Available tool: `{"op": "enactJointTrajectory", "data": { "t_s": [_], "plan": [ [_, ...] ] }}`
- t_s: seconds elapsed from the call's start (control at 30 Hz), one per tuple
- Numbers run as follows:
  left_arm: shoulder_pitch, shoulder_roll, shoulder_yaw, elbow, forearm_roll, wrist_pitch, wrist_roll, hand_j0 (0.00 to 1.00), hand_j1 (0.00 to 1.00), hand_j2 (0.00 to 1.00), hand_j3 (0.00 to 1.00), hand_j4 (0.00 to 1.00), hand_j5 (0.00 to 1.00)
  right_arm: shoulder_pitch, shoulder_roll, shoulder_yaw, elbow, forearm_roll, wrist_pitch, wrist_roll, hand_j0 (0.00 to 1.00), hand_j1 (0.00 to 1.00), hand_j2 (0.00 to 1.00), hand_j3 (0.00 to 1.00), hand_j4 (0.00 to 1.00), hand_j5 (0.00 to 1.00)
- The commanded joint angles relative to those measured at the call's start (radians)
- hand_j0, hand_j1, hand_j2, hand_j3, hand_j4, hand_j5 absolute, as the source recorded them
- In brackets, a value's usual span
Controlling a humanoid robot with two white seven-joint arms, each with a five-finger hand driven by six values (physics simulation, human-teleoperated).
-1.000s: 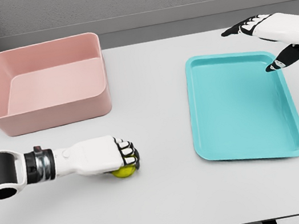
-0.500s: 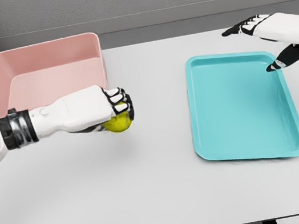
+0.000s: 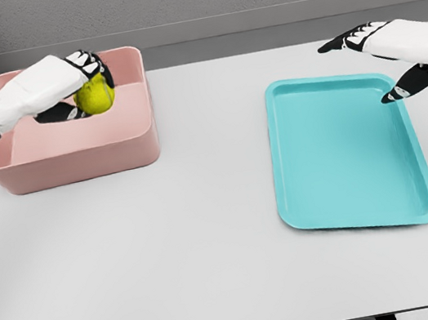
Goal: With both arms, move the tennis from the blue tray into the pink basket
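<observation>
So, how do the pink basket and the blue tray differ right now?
The pink basket has tall walls, while the blue tray is flat with only a low rim. The left hand holds the tennis ball over the basket; the right hand is open by the tray's far corner, holding nothing. The tray is empty. Both stand on the white table and have rounded corners.

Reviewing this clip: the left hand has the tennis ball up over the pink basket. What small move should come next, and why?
Probably open the fingers and let it drop. The left hand grips the tennis ball above the pink basket, apparently inside its rim line, so release should land it inside. The blue tray holds nothing, and the right hand hovers open at its far corner, uninvolved.
</observation>
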Motion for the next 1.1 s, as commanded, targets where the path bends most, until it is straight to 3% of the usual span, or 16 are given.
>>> {"op": "enactJointTrajectory", "data": {
  "t_s": [0.0,0.1,0.2,0.3,0.37,0.47,0.5,0.57,0.77,0.87,0.97,1.07],
  "plan": [
    [-0.002,-0.023,0.005,0.104,-0.053,0.002,0.002,0.10,0.10,0.10,0.10,0.10,0.10,0.002,-0.001,0.000,0.001,-0.003,0.001,0.000,1.00,1.00,1.00,1.00,1.00,1.00],
    [-0.021,-0.037,0.005,0.167,-0.134,0.002,0.002,0.11,0.11,0.11,0.11,0.11,0.11,0.000,-0.001,0.000,0.001,-0.003,0.001,0.000,1.00,1.00,1.00,1.00,1.00,1.00],
    [-0.023,-0.041,0.000,0.192,-0.151,0.002,0.002,0.13,0.13,0.13,0.13,0.13,0.13,0.000,-0.001,0.000,0.001,-0.003,0.001,0.000,1.00,1.00,1.00,1.00,1.00,1.00],
    [-0.026,-0.050,-0.003,0.214,-0.151,0.002,0.002,0.21,0.21,0.21,0.21,0.21,0.21,0.000,-0.001,0.000,0.001,-0.003,0.001,0.000,1.00,1.00,1.00,1.00,1.00,1.00],
    [-0.037,-0.061,-0.010,0.231,-0.151,0.002,0.002,0.44,0.44,0.44,0.44,0.44,0.44,0.000,-0.001,0.000,0.001,-0.003,0.001,0.000,1.00,1.00,1.00,1.00,1.00,1.00],
    [-0.048,-0.061,-0.010,0.253,-0.154,0.002,0.002,0.87,0.87,0.87,0.87,0.87,0.87,0.000,-0.001,0.001,0.001,-0.003,0.001,0.000,1.00,1.00,1.00,1.00,1.00,1.00],
    [-0.048,-0.061,-0.010,0.257,-0.159,0.002,0.002,0.95,0.95,0.95,0.95,0.95,0.95,0.000,-0.001,0.001,0.001,-0.003,0.001,0.000,1.00,1.00,1.00,1.00,1.00,1.00],
    [-0.055,-0.061,-0.009,0.273,-0.159,0.002,0.003,0.99,0.99,0.99,0.99,0.99,0.99,0.002,-0.001,0.000,0.001,-0.003,0.001,0.000,1.00,1.00,1.00,1.00,1.00,1.00],
    [-0.072,-0.063,0.003,0.302,-0.140,0.002,0.012,1.00,1.00,1.00,1.00,1.00,1.00,0.002,-0.001,0.000,0.001,-0.003,0.001,0.000,1.00,1.00,1.00,1.00,1.00,1.00],
    [-0.066,-0.057,0.006,0.256,-0.030,0.002,0.012,1.00,1.00,1.00,1.00,1.00,1.00,0.002,-0.001,0.000,0.001,-0.003,0.001,0.000,1.00,1.00,1.00,1.00,1.00,1.00],
    [-0.064,-0.049,0.017,0.233,-0.005,0.002,0.012,1.00,1.00,1.00,1.00,1.00,1.00,0.002,-0.001,0.000,0.001,-0.003,0.001,0.000,1.00,1.00,1.00,1.00,1.00,1.00],
    [-0.058,-0.021,0.022,0.227,0.079,0.002,0.012,1.00,1.00,1.00,1.00,1.00,1.00,0.000,-0.001,0.001,0.001,-0.003,0.001,0.000,1.00,1.00,1.00,1.00,1.00,1.00]
  ]
}}
